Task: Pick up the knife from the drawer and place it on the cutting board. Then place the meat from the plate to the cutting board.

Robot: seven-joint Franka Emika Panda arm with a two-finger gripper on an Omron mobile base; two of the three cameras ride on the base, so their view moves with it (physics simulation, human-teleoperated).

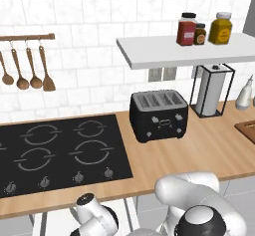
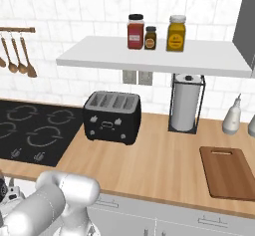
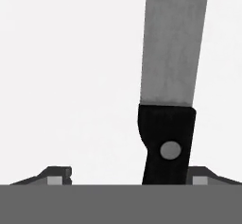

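A wooden counter runs the width of a white-tiled kitchen, with a black hob set into its left end and a white shelf fixed to the wall above. The white arm bends low in front of the counter edge, its hand down below the worktop. A black four-slot toaster stands just right of the hob, with a paper-towel roll in a black wire stand behind it to the right and a white bottle further along. The board lies flat on the counter at the right end, well apart from the toaster. Three jars, one red, one small and dark, one yellow, stand together on the shelf, and wooden spoons hang from a rail over the hob. In the hand view, the knife lies on the white floor of the drawer, its grey blade reaching away from the camera and its black riveted handle nearest. The gripper is spread wide, the handle sitting between the two tips, close against one of them and far from the other, with neither clamped on it.
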